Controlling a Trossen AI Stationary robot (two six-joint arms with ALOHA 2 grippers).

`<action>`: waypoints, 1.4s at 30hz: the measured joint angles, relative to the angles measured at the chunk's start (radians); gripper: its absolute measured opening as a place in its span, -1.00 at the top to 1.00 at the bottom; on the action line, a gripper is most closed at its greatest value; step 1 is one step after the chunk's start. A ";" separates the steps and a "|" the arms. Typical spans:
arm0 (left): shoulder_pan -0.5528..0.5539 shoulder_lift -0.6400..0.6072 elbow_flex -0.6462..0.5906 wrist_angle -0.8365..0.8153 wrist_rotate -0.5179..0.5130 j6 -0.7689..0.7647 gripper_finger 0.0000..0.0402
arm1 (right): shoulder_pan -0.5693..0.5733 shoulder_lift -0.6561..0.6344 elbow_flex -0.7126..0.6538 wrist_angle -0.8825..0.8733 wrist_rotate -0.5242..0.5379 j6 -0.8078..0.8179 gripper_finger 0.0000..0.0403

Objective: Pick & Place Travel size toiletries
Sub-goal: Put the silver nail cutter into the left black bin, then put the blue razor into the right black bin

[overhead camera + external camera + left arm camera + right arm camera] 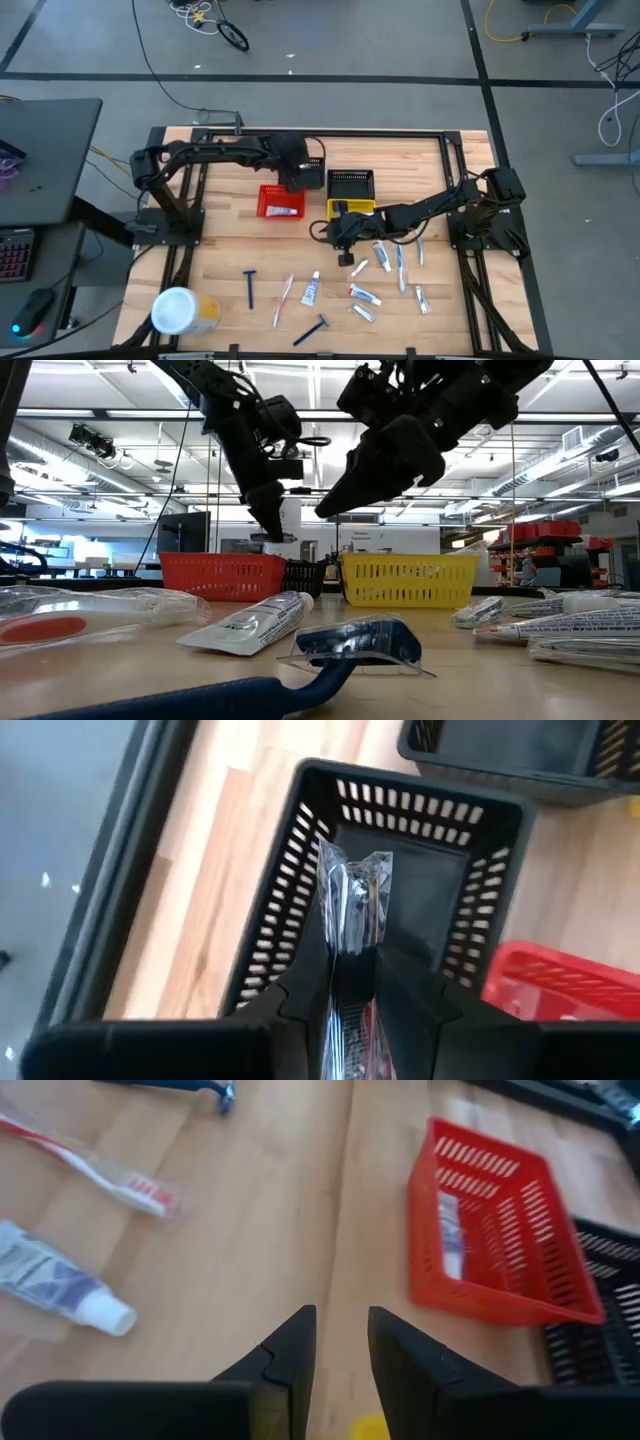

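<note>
Left pincer [352,982] grasping wrapped item [354,900] over black basket [300,910], right pincer [340,1342] released, wooden table [220,255]

Grey floor [330,45], trailing cables [210,20], dark desk [45,150], ceiling striplights [120,420]

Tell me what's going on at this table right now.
The left gripper holds a clear-wrapped item over the black basket. The right gripper hangs open and empty above the wood beside the red basket, which already holds a tube. More tubes, toothbrushes and razors lie loose on the table.
</note>
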 joint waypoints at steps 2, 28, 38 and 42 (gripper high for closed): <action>0.015 0.000 -0.020 0.052 0.003 0.032 0.59 | -0.002 0.000 0.000 0.012 0.020 0.000 0.49; 0.029 -0.023 -0.096 0.161 0.090 -0.058 0.12 | -0.003 0.000 0.000 0.052 0.018 0.035 0.49; -0.020 -0.282 -0.068 0.018 0.071 -0.158 0.22 | -0.015 0.000 0.000 0.003 0.009 0.072 0.49; -0.065 -0.391 -0.068 -0.101 0.081 -0.235 0.26 | -0.016 0.000 0.000 0.007 -0.008 0.060 0.49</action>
